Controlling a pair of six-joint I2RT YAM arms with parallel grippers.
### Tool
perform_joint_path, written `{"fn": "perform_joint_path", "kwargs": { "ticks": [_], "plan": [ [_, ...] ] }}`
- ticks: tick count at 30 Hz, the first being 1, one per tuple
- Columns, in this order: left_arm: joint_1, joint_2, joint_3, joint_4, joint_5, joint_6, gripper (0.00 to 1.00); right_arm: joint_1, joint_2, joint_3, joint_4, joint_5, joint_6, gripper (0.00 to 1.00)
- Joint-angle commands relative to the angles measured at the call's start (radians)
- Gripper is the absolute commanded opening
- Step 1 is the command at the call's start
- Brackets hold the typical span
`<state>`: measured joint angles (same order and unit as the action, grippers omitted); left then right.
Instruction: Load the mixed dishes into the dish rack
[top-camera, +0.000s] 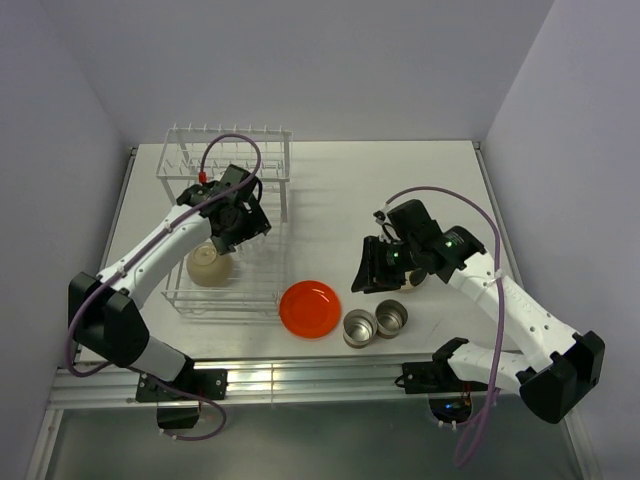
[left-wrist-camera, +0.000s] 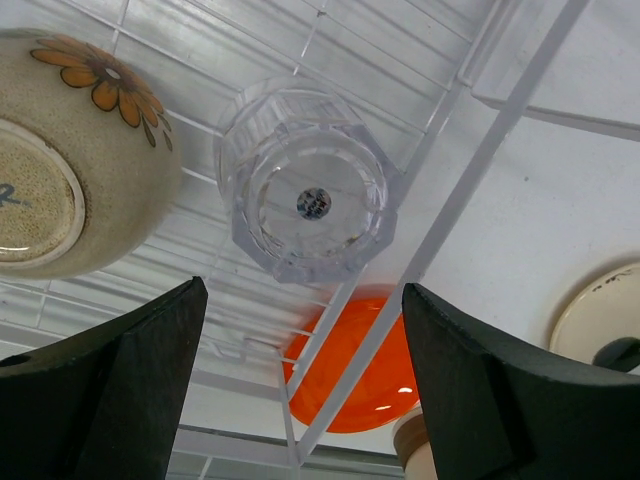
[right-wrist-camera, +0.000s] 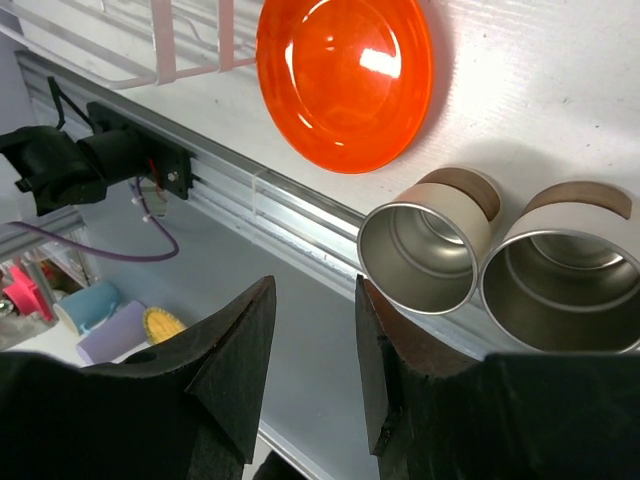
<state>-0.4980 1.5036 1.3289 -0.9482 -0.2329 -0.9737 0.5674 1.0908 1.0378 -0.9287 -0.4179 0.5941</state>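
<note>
White table (top-camera: 340, 190); dish rack (top-camera: 225, 300) at left; orange-red plate (top-camera: 310, 308) beside two steel cups (top-camera: 360, 327) near front edge

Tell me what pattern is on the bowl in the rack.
An orange flower on the speckled beige bowl, clearest in the left wrist view.

No words or numbers can be read. The upturned clear ribbed glass (left-wrist-camera: 305, 190) carries a small round dark sticker (left-wrist-camera: 313, 204) at the centre of its base, its print too small to make out.

Orange-red plate (top-camera: 309, 308) lies beside two steel cups (top-camera: 359, 327).
</note>
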Motion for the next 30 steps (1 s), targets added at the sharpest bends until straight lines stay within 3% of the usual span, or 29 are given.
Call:
{"fn": "perform_joint_path", "kwargs": {
  "ticks": [1, 14, 22, 30],
  "plan": [
    [-0.016, -0.062, 0.001, -0.003, -0.026, -0.034, 0.85, 0.020, -0.014, 0.002, 0.007, 0.042, 0.001, 0.45],
    [-0.118, -0.296, -0.049, -0.041, 0.026, -0.155, 0.81, 0.150, 0.014, -0.074, -0.093, 0.292, 0.085, 0.43],
    [-0.151, -0.382, -0.060, 0.002, 0.089, -0.211, 0.79, 0.181, -0.071, -0.154, -0.134, 0.347, 0.159, 0.41],
    [-0.166, -0.356, -0.048, 0.022, 0.112, -0.211, 0.77, 0.242, -0.166, -0.205, -0.157, 0.332, 0.239, 0.39]
  ]
}}
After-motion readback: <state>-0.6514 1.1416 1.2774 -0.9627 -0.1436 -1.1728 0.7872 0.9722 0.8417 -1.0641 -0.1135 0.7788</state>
